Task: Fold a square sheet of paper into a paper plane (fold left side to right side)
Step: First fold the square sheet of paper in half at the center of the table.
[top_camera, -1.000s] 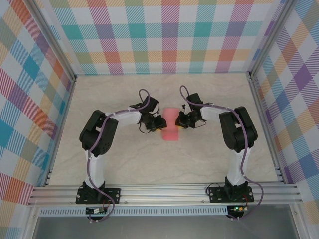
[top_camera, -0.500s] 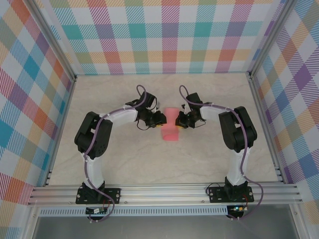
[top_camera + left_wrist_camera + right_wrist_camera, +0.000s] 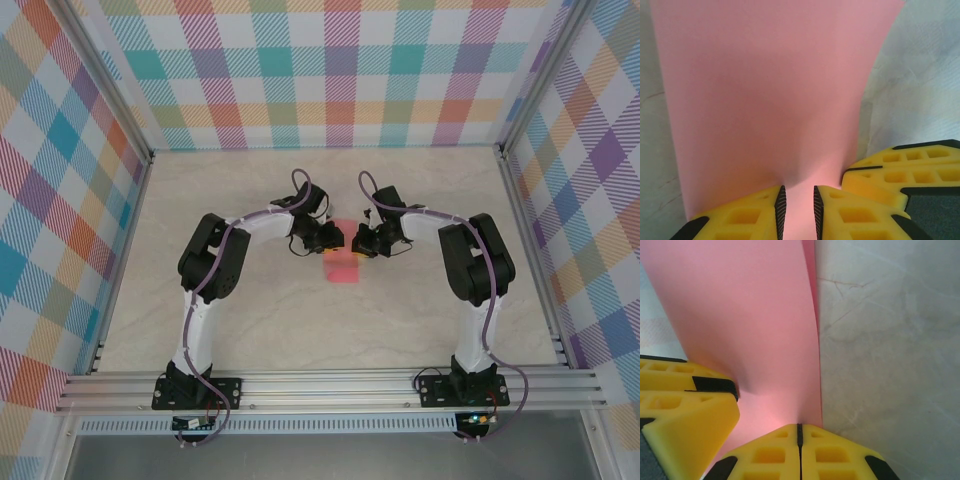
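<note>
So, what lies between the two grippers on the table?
The square sheet of paper, seen in the top view between the left gripper and right gripper.

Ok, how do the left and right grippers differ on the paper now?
The right gripper has jaws pressed flush on the square sheet of paper; the left gripper shows a narrow gap with paper in it, grip uncertain. The right gripper sits by a sheet edge beside bare table; the left gripper nearer mid-width. Both pucker the paper at their tips.
</note>
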Motion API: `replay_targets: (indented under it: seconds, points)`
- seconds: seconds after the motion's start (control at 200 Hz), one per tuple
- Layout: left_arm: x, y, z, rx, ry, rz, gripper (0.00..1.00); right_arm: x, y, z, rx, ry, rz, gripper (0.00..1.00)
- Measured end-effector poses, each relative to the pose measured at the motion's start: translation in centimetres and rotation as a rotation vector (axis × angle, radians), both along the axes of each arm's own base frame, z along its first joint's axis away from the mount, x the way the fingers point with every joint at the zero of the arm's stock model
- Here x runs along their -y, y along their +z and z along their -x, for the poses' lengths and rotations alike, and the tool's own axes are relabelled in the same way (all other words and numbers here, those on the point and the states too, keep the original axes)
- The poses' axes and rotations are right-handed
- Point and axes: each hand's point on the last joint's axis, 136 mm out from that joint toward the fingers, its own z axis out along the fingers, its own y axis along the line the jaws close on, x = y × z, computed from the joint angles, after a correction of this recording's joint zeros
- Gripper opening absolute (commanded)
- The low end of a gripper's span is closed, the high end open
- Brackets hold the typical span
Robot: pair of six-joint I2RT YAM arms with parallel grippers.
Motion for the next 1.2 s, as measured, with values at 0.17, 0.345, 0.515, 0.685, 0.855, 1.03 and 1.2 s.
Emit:
replay_targets:
  seconds: [0.17,0.345,0.515,0.685,0.855,1.03,1.2]
  points:
    - [-0.4,0.0,-0.3,0.001,0.003,-0.002,0.26,0.0,0.0,0.0,0.007,0.012,0.003,0.06]
    - [-1.6,0.0,-1.0,-0.004,0.025,0.003,0.27,0.0,0.0,0.0,0.008,0.012,0.004,0.06]
    - [-3.9,0.0,-2.6,-0.009,0.076,0.011,0.26,0.0,0.0,0.0,0.008,0.013,0.003,0.06]
    - [-5.2,0.3,-3.6,0.000,0.103,0.017,0.24,0.0,0.0,0.0,0.008,0.013,0.003,0.06]
    - [-5.6,1.8,-3.0,0.024,0.104,0.063,0.21,0.0,0.0,0.0,0.008,0.013,0.003,0.06]
    - [-3.5,3.8,-2.9,0.069,0.061,0.139,0.20,0.0,0.0,0.0,0.008,0.013,0.003,0.06]
    - [-0.1,3.9,-3.5,0.090,0.005,0.163,0.19,0.0,0.0,0.0,0.007,0.013,0.003,0.06]
